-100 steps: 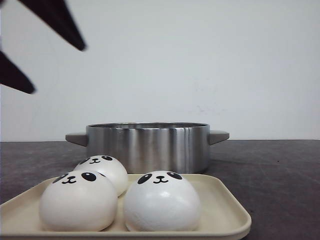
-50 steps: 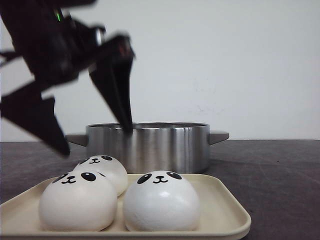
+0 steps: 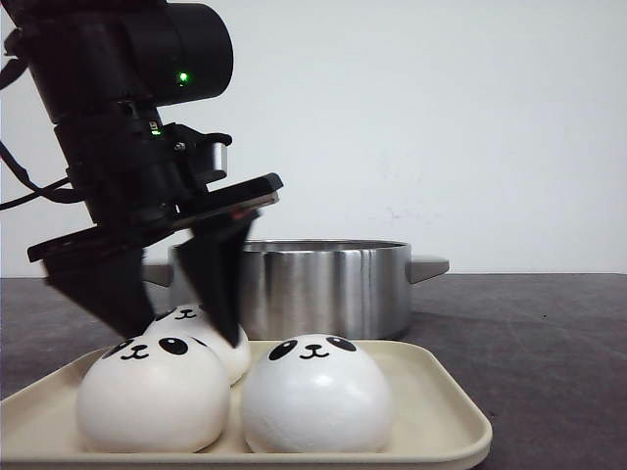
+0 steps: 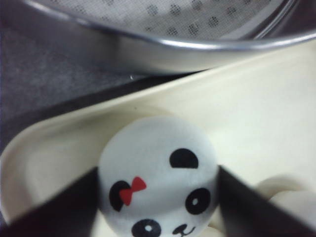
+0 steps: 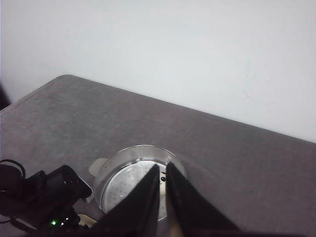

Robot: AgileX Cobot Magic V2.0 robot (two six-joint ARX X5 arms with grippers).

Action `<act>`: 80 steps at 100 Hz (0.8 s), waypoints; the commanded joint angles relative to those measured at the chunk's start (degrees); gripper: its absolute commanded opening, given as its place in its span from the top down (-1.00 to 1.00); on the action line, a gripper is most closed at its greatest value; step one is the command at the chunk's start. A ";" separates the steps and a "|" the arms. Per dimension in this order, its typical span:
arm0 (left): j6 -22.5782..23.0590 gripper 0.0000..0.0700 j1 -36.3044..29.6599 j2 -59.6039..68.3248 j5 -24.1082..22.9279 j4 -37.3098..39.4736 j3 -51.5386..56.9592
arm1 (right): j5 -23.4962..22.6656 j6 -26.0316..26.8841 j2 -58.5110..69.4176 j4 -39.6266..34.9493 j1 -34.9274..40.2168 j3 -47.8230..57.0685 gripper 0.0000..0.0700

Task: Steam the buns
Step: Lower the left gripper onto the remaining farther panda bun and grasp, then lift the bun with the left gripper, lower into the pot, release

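Left gripper (image 3: 176,318), descended within the last second from the front left, straddled the rear bun (image 4: 158,180) on the tray (image 3: 441,411), jaws wide; an off-centre closure risked squashing it or nudging neighbouring buns (image 3: 235,392).

We noted a dark grey table (image 3: 549,343). Directly on it sat a steel steamer pot (image 3: 313,284) at 12 o'clock and a cream tray (image 3: 441,411) at 6 o'clock.

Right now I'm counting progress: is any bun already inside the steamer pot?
Yes: in the right wrist view, the steamer pot shows a bun on its perforated insert.
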 commanded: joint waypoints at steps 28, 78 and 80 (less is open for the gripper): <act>-0.07 0.97 -1.27 -3.21 -0.24 -2.80 4.00 | 0.11 0.15 0.48 -1.05 0.74 1.29 0.96; 4.63 0.97 -3.48 -17.59 -10.38 -3.56 23.67 | 0.07 0.15 0.48 -0.76 0.74 1.29 0.96; 5.03 0.97 -2.99 -17.18 -10.38 -3.52 24.44 | 0.07 0.15 0.50 -0.79 0.74 1.29 0.96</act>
